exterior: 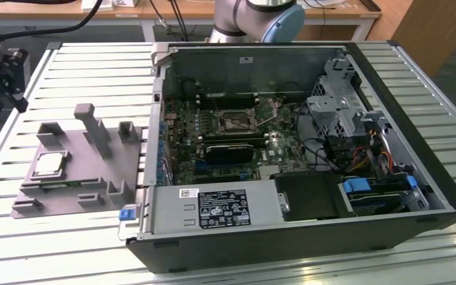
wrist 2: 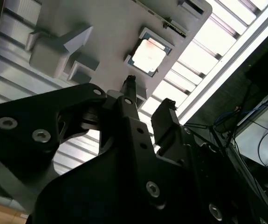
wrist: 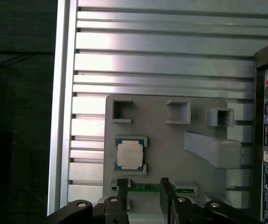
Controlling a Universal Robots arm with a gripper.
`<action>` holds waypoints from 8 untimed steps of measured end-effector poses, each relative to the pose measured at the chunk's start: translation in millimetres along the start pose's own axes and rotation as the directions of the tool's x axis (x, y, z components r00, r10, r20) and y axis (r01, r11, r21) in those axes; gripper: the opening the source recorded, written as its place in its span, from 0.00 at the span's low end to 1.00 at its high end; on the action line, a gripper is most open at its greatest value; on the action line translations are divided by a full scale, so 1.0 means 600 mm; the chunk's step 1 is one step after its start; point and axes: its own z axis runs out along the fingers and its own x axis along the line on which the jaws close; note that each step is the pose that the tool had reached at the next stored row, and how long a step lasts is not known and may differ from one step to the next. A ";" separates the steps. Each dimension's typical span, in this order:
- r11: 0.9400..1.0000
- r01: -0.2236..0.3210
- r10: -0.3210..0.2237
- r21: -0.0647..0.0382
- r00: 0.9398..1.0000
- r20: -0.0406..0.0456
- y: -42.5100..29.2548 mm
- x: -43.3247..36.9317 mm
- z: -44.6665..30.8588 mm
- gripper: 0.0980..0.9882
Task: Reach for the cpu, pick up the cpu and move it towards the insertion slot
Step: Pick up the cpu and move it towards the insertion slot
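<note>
The cpu [exterior: 50, 163] is a silvery square chip lying flat in a recess of the grey plastic tray [exterior: 81, 178] on the exterior view's left. Both wrist views look down on the cpu [wrist: 129, 155] [wrist 2: 147, 56] in the tray [wrist: 171, 140] [wrist 2: 110, 32]. My gripper [wrist: 144, 186] [wrist 2: 148, 95] hovers above the tray's edge, apart from the chip, open with nothing between its black fingers. In the exterior view the gripper [exterior: 2, 89] hangs at the far left over the table's edge. The insertion slot [exterior: 234, 122] is a dark square socket on the motherboard inside the open case.
The open computer case [exterior: 291, 249] fills the exterior view's right, with a power supply [exterior: 216, 208] and a drive cage [exterior: 335, 113]. Upright posts [exterior: 93, 127] rise from the tray. A green strip [wrist: 147, 187] lies in the tray near the chip. The slatted metal table [wrist: 161, 60] ends at a dark drop.
</note>
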 end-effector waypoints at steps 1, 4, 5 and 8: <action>1.000 0.000 0.000 0.000 1.000 0.000 -0.001 0.000 0.003 0.35; 1.000 0.000 0.000 0.000 1.000 0.000 -0.004 0.001 0.012 0.48; 1.000 0.000 0.000 0.000 1.000 0.000 -0.006 0.001 0.015 0.54; 1.000 0.000 0.000 0.000 1.000 0.000 -0.010 0.001 0.024 0.67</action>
